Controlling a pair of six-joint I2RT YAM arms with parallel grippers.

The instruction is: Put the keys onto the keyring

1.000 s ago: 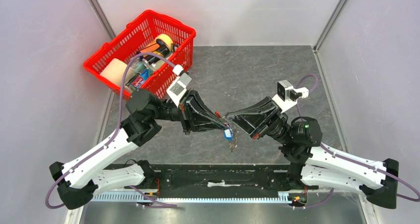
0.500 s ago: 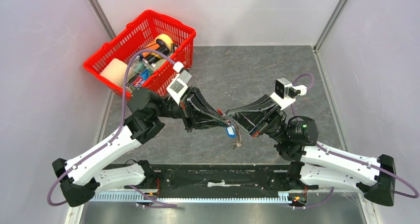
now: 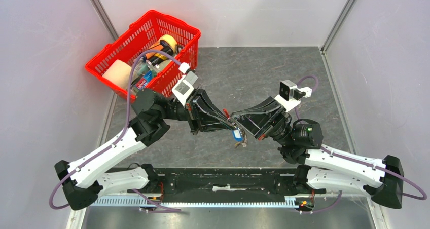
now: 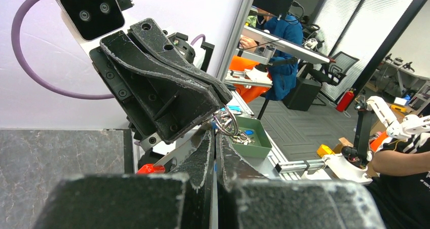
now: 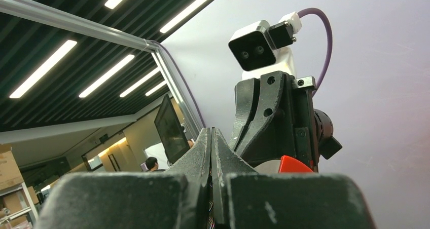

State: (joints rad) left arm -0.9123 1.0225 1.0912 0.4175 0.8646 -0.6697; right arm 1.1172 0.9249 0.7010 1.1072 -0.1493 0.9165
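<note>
A red plastic lattice basket [image 3: 119, 38] stands at the far left corner of the grey marbled tabletop [image 3: 253, 72]. Inside it lie a pale cream foam block [image 3: 116, 72], a yellow tape roll [image 3: 169, 41] and a dark cylinder [image 3: 154, 51]. The left wrist view shows a green tray [image 4: 259, 138] and a red fire extinguisher [image 4: 345, 100] beyond the table.

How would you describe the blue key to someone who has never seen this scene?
Look at the middle of the grey table, where the left end effector and the right end effector meet tip to tip. Just under them hangs the key. Its blue plastic head sets it apart from the dull metal pieces dangling beside it.
</note>
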